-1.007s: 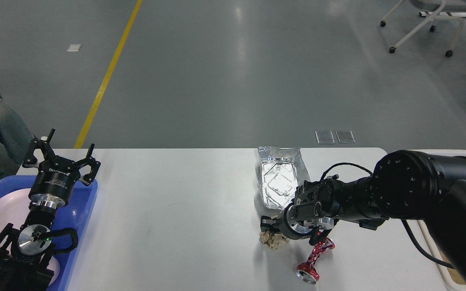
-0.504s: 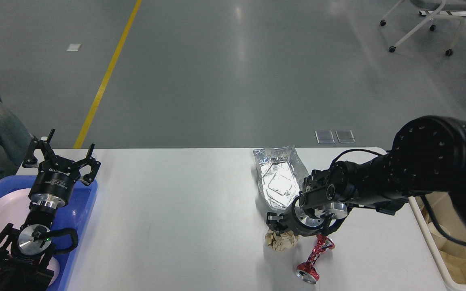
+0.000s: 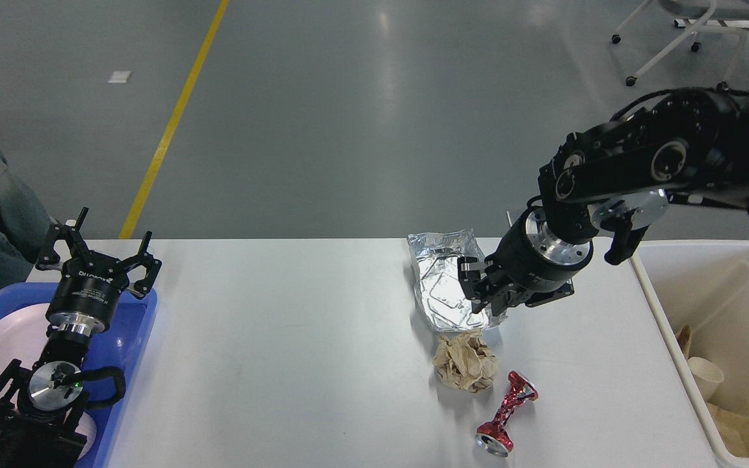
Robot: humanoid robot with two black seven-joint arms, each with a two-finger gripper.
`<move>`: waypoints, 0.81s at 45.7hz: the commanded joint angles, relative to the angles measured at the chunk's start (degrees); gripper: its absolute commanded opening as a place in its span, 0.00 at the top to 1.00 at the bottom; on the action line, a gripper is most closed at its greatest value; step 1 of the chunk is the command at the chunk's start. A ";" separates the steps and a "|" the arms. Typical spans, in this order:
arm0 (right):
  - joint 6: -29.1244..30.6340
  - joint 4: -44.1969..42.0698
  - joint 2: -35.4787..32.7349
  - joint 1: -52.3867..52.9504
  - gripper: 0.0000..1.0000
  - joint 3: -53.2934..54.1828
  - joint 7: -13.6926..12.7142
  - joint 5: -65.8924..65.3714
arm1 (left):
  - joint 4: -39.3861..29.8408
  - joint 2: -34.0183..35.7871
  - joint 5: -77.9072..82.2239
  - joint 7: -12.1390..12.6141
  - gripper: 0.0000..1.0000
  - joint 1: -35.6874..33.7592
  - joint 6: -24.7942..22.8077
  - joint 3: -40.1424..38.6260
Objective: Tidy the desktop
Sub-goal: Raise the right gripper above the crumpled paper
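The white desktop (image 3: pixel 283 338) carries three loose items right of centre: a crumpled silver foil tray (image 3: pixel 443 286), a ball of crumpled brown paper (image 3: pixel 465 367) and a crushed red can (image 3: pixel 503 416). My right gripper (image 3: pixel 476 287) hangs over the foil tray's right edge, above and behind the paper ball; its fingers are closed and hold nothing. At the far left my left gripper (image 3: pixel 105 235) stands open and empty above the back corner of a blue tray (image 3: pixel 134 338).
The blue tray holds a white plate (image 3: pixel 4 344). A cream bin (image 3: pixel 706 312) stands off the table's right end, with a paper cup (image 3: pixel 705 377) and brown scraps inside. A wheeled chair base (image 3: pixel 673 39) is on the floor far behind.
My right arm rose and swung back to the right, away from the paper ball, which stays on the table, now uncovered. The cream bin has come into view. The left arm is still.
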 commanded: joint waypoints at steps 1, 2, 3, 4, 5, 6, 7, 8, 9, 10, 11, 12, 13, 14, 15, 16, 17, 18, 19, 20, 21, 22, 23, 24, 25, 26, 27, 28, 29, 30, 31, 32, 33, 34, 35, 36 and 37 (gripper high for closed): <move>-1.06 -0.36 0.19 -0.94 1.00 -0.65 -0.08 -0.09 | 0.00 0.00 0.00 0.00 0.04 0.00 0.00 0.00; -1.68 -0.36 0.27 -2.08 1.00 -0.65 -0.08 0.09 | 0.00 0.00 0.00 0.00 0.04 0.00 0.00 0.00; -2.38 -0.45 0.36 -2.97 1.00 -0.56 -0.08 0.17 | 0.08 0.00 0.00 0.00 0.04 0.00 0.00 0.00; -3.17 -0.45 0.45 -3.76 1.00 -0.56 -0.08 0.17 | 0.00 0.00 0.00 0.00 0.04 0.00 0.00 0.00; -3.96 -0.54 0.45 -4.37 1.00 -0.56 -0.08 0.26 | 0.00 0.00 0.00 0.00 0.04 0.00 0.00 0.00; -4.84 -0.54 0.54 -4.82 1.00 -0.56 -0.08 0.26 | 0.00 0.00 0.00 0.00 0.04 0.00 0.00 0.00; -5.72 -0.54 0.54 -5.08 1.00 -0.56 -0.08 0.35 | 0.00 0.00 0.00 0.00 0.04 0.00 0.00 0.00; -5.99 -0.54 0.63 -5.26 1.00 -0.56 -0.08 0.44 | 0.00 0.00 0.00 0.00 0.04 0.00 0.00 0.00; -6.34 -0.45 0.63 -5.26 1.00 -0.56 -0.08 0.61 | 0.08 0.00 0.00 0.00 0.04 0.00 0.00 0.00; -6.34 -0.45 0.63 -5.17 1.00 -0.56 -0.08 0.79 | 0.00 0.00 0.00 0.00 0.04 0.00 0.00 0.00; -6.34 -0.45 0.54 -5.00 1.00 -0.56 -0.08 1.05 | 0.00 0.00 0.00 0.00 0.04 0.00 0.00 0.00; -6.34 -0.36 0.45 -4.74 1.00 -0.56 -0.08 1.14 | 0.00 0.00 0.00 0.00 0.04 0.00 0.00 0.00; -6.34 -0.19 0.36 -4.30 1.00 -0.56 -0.17 1.23 | 0.00 0.00 0.00 0.00 0.04 0.00 0.00 0.00; -6.25 0.07 0.28 -3.94 1.00 -0.56 -0.17 1.23 | 0.00 0.00 0.00 0.00 0.04 0.00 0.00 0.00; -6.17 0.25 0.10 -3.59 1.00 -0.65 -0.26 1.23 | 0.08 0.00 0.00 0.00 0.04 0.00 0.00 0.00; -5.99 0.34 0.01 -2.89 1.00 -0.65 -0.26 1.14 | 0.00 0.00 0.00 0.00 0.04 0.00 0.00 0.00; -5.73 0.43 -0.08 -2.02 1.00 -0.73 -0.26 1.23 | 0.00 0.00 0.00 0.00 0.04 0.00 0.00 0.00; -5.46 0.52 -0.25 -1.05 1.00 -0.91 -0.26 1.14 | 0.08 0.00 0.00 0.00 0.04 0.00 0.00 0.00; -5.03 0.52 -0.43 0.00 1.00 -1.17 -0.26 1.14 | 0.00 0.00 0.00 0.00 0.04 0.00 0.00 0.00; -4.50 0.78 -0.60 1.14 1.00 -1.61 -0.26 1.14 | 0.00 0.00 0.00 0.00 0.04 0.00 0.00 0.00; -3.63 1.13 -0.86 2.37 1.00 -2.05 -0.26 1.14 | 0.00 0.00 0.00 0.00 0.04 0.00 0.00 0.00; -2.49 1.39 -1.13 3.95 1.00 -2.40 -0.26 1.14 | 0.00 0.00 0.00 0.00 0.04 0.00 0.00 0.00; -0.99 1.48 -1.22 5.53 1.00 -2.75 -0.26 1.14 | 0.00 0.00 0.00 0.00 0.04 0.00 0.00 0.00; 0.67 1.48 -1.39 7.12 1.00 -3.02 -0.26 1.14 | 0.00 0.00 0.00 0.00 0.04 0.00 0.00 0.00; 2.60 1.48 -1.48 8.79 1.00 -3.19 -0.26 1.14 | 0.00 0.00 0.00 0.00 0.04 0.00 0.00 0.00; 4.62 1.48 -1.57 10.19 1.00 -3.37 -0.26 1.05 | 0.08 0.00 0.00 0.00 0.04 0.00 0.00 0.00; 6.73 1.48 -1.57 11.78 1.00 -3.54 -0.26 0.88 | 0.00 0.00 0.00 0.00 0.04 0.00 0.00 0.00; 9.02 1.40 -1.66 13.27 1.00 -3.72 -0.26 0.53 | 0.08 0.00 0.00 0.00 0.04 0.00 0.00 0.00; 11.04 1.40 -1.75 14.68 1.00 -3.81 -0.26 0.44 | 0.09 0.00 0.00 0.00 0.04 0.00 0.00 0.00; 13.06 1.40 -1.83 16.17 1.00 -4.16 -0.17 0.35 | 0.00 0.00 0.00 0.00 0.04 0.00 0.00 0.00; 14.65 1.40 -2.09 17.49 1.00 -4.42 -0.17 0.35 | 0.00 0.00 0.00 0.00 0.04 0.00 0.00 0.00; 15.97 1.40 -2.27 18.98 1.00 -4.69 -0.17 0.35 | 0.08 0.00 0.00 0.00 0.04 0.00 0.00 0.00; 17.03 1.40 -2.36 20.39 1.00 -4.95 -0.17 0.35 | 0.00 0.00 0.00 0.00 0.04 0.00 0.00 0.00; 18.34 1.40 -2.36 22.58 0.97 -5.30 -0.17 0.35 | 0.00 0.00 0.00 0.00 0.04 0.00 0.00 0.00; 18.79 1.40 -2.36 23.91 0.89 -5.48 -0.17 0.35 | 0.00 0.00 0.00 0.00 0.04 0.00 0.00 0.00; 18.71 1.40 -2.36 25.23 0.75 -5.74 -0.17 0.26 | 0.00 0.00 0.00 0.00 0.04 0.00 0.00 0.00; 18.36 1.31 -2.36 26.46 0.50 -6.00 -0.17 0.26 | 0.00 0.00 0.00 0.00 0.04 0.00 0.00 0.00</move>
